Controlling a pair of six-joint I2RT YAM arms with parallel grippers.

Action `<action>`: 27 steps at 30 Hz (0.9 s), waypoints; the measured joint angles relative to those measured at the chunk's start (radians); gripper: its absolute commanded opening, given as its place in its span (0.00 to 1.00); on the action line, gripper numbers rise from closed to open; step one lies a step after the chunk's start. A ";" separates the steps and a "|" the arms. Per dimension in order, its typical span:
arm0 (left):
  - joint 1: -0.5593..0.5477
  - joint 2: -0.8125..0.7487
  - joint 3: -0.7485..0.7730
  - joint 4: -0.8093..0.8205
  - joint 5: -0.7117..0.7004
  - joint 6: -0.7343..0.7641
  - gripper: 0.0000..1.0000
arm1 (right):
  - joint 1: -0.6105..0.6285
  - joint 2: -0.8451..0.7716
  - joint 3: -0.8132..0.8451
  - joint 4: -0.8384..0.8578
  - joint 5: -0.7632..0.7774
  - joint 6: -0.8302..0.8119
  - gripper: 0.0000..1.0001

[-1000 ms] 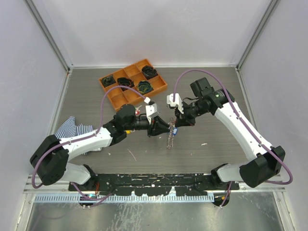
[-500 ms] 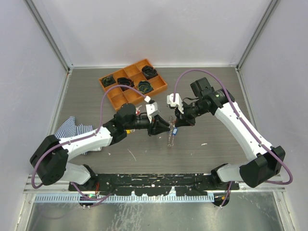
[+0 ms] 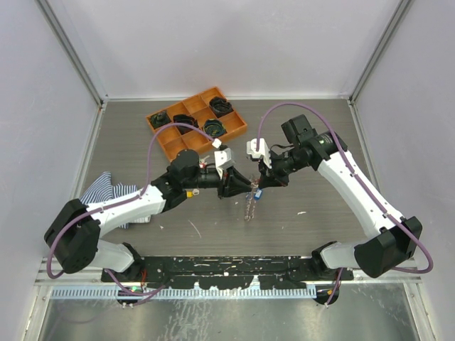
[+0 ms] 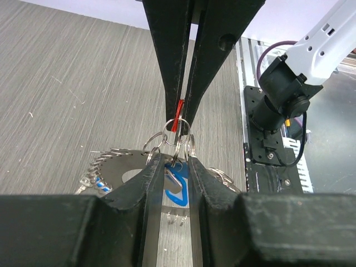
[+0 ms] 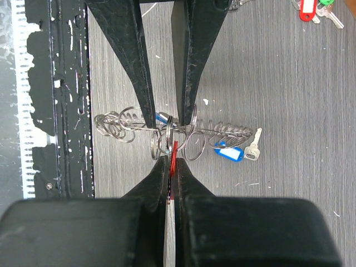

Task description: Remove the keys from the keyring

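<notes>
Holds the left claw (image 4: 173, 161) part open around the keyring and pinches a red tag (image 4: 178, 115) tight in the right claw (image 5: 171, 162), over the bench (image 5: 278, 83).

Black right claw (image 5: 172, 162) with a red tag (image 5: 173, 149) between its tips; silver keyring (image 5: 222, 129) and blue tag (image 5: 228, 154) just beyond them. Grey wood-grain table (image 5: 278, 83) beneath. Orange tray (image 3: 170, 145) past the left claw (image 3: 240, 189), blue-and-white striped cloth (image 3: 106, 190) behind it.

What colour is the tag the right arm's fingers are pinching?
The tag is red; left wrist view shows it best.
</notes>
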 measured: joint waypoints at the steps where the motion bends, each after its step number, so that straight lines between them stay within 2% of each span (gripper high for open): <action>1: 0.002 0.000 0.000 0.000 0.003 0.000 0.26 | 0.000 0.000 0.000 0.000 0.000 0.000 0.01; 6: 0.009 0.000 0.002 -0.002 0.028 -0.003 0.29 | 0.000 0.000 0.000 0.000 0.000 0.000 0.01; 22: 0.037 0.029 0.039 0.002 0.087 -0.078 0.10 | 0.000 0.000 0.000 -0.003 -0.006 -0.003 0.01; 27: 0.033 0.032 0.040 -0.004 0.089 -0.078 0.09 | 0.000 0.000 0.000 -0.004 -0.006 -0.003 0.01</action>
